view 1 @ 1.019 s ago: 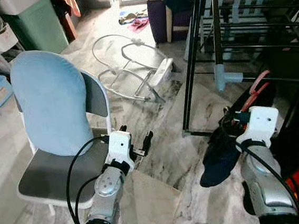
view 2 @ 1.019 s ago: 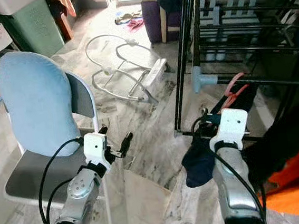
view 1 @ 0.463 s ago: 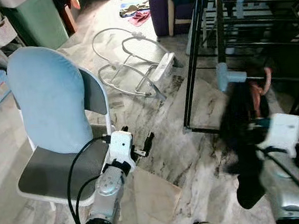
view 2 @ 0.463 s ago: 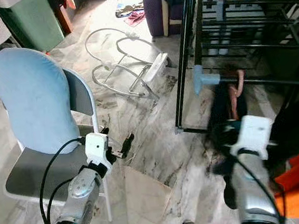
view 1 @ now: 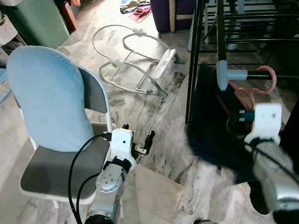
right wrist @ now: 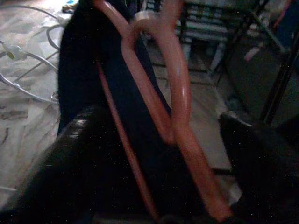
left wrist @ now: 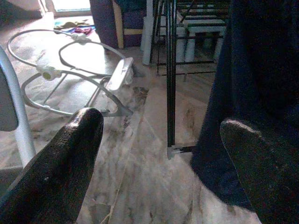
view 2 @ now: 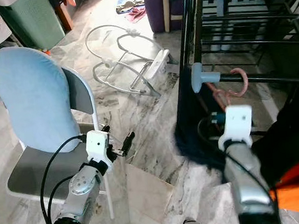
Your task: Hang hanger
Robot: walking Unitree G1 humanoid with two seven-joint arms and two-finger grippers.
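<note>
Marble floor beside a black drying rack [view 1: 219, 10]: right gripper [right wrist: 159, 154] pinches a pink hanger [right wrist: 180, 107] carrying dark clothing, hook near but seemingly not over the rail; left gripper [left wrist: 163, 154] idles, fingers spread.

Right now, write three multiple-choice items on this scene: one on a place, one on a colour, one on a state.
1. Where is the hanger's hook?
A. At the drying rack's rail
B. On the chair
C. On the floor

2. What colour is the chair's cushion?
A. Red
B. Light blue
C. Green

3. How is the left gripper?
A. Shut on a sock
B. Open, holding nothing
C. Shut on the chair

Answers: 1 A, the pink hook curls at the rail. 2 B, pale blue fabric. 3 B, the left wrist view shows fingers spread apart.
</note>
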